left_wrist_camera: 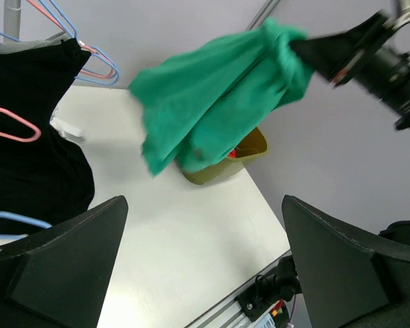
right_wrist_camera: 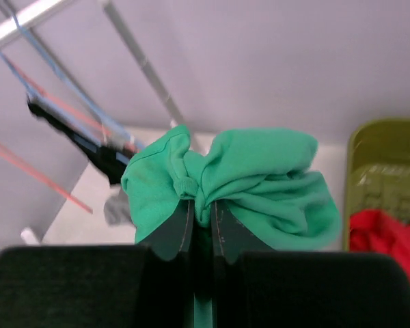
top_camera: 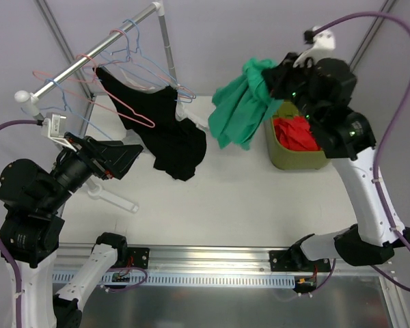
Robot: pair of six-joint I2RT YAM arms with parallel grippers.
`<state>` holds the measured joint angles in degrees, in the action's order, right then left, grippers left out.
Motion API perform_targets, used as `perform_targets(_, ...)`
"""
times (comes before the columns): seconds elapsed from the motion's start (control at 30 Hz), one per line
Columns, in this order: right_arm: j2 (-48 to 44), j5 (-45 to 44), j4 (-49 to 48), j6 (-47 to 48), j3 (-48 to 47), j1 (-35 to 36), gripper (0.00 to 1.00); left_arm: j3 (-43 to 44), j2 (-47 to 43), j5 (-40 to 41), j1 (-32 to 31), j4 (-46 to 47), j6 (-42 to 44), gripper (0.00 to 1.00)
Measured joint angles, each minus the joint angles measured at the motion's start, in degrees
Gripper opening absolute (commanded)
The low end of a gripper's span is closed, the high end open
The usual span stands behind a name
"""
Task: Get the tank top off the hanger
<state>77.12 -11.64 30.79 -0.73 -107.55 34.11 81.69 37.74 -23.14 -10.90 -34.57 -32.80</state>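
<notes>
Right fingers (right_wrist_camera: pixel 201 205) pinched nearly closed on a bunched fold of the green tank top (top_camera: pixel 242 106). It's soft knit with ribbed edging, and it hangs crumpled and loose below my grip, up in the air and clear of the tabletop (top_camera: pixel 246 198). It sits between the rail and the bin and is on no hanger.

Left fingers (top_camera: pixel 131 156) spread wide with nothing between them. They are matte black wedge-shaped pads, pointed at the black tank top (top_camera: pixel 167 133) and just beside its lower left edge.

The black tank top is thin, limp fabric with a narrow strap at the top. It droops from the metal rail (top_camera: pixel 102 48) among the hangers, with its hem low near the tabletop. Can't tell which hanger carries it.

The hangers are thin wire. There is one pink hanger (top_camera: pixel 145 123) lying across the front of the black top. The blue hangers (top_camera: pixel 133 41) number at least two, and the exact count is unclear because the wires overlap.

There is one bin (top_camera: pixel 287 154), olive plastic and rectangular, at the right side of the tabletop, just beside the green top and below my right wrist. One red cloth (top_camera: pixel 297 133) is crumpled inside it.

The tabletop is white, smooth and matte.

Count: two tank tops, one green and one black, plus one red cloth and one bin.
</notes>
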Motion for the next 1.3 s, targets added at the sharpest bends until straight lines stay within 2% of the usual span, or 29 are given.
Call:
perform_targets(0.17, 5.42, 0.02, 0.59, 3.78, -17.86, -12.02, 0.0, 0.0, -0.11, -0.55, 0.0, -0.55, -0.37, 0.99)
perform_targets(0.27, 9.38, 1.09, 0.92, 4.83, -24.52, -20.48, 0.0, 0.0, -0.28, -1.33, 0.0, -0.79, -0.72, 0.99)
perform_targets(0.4, 14.69, 3.96, 1.33, 4.33, -26.08, -29.59, 0.0, 1.05, 0.07, -2.91, 0.0, -1.97, -0.74, 0.99)
perform_targets(0.5, 20.81, 5.07, 2.8, 3.72, -25.86, -34.29, 0.0, 5.99, 1.86, -3.45, 0.0, -3.41, -0.04, 0.99)
perform_targets(0.7, 31.56, 7.56, 7.1, 2.01, -24.85, -38.45, 0.0, 14.99, 4.13, -4.33, 0.0, -2.86, 0.66, 0.99)
perform_targets(0.83, 33.68, 8.61, 9.05, 0.94, -23.21, -37.99, 0.0, 14.38, 5.05, -7.34, 0.0, -2.27, -1.57, 0.99)
perform_targets(0.93, 33.79, 8.68, 9.35, 0.59, -22.45, -36.22, 0.0, 10.03, 5.18, -7.65, 0.0, -1.86, -5.42, 0.99)
perform_targets(0.97, 33.77, 8.7, 9.11, 0.09, -21.92, -35.71, 0.04, 8.11, 4.79, -6.82, 0.0, -1.92, -6.71, 0.99)
perform_targets(1.0, 33.77, 8.98, 8.96, -0.44, -21.44, -35.36, 0.15, 6.51, 4.28, -6.12, 0.0, -1.88, -7.48, 0.99)
perform_targets(1.03, 33.88, 9.42, 8.96, -1.49, -20.65, -35.06, 0.5, 4.52, 3.52, -4.98, 0.0, -1.86, -8.52, 0.99)
perform_targets(1.07, 34.12, 9.92, 9.22, -2.93, -20.0, -34.99, 0.68, 3.43, 3.04, -4.55, 0.0, -2.14, -9.01, 0.98)
perform_targets(1.13, 35.32, 10.99, 10.51, -4.96, -19.69, -35.39, 0.99, 3.02, 2.8, -4.24, 0.0, -2.05, -9.79, 0.99)
perform_targets(1.3, 36.11, 10.4, 13.79, -7.5, -19.12, -35.65, 1.0, 6.62, 6.78, -5.14, 0.0, -1.84, -10.56, 0.99)
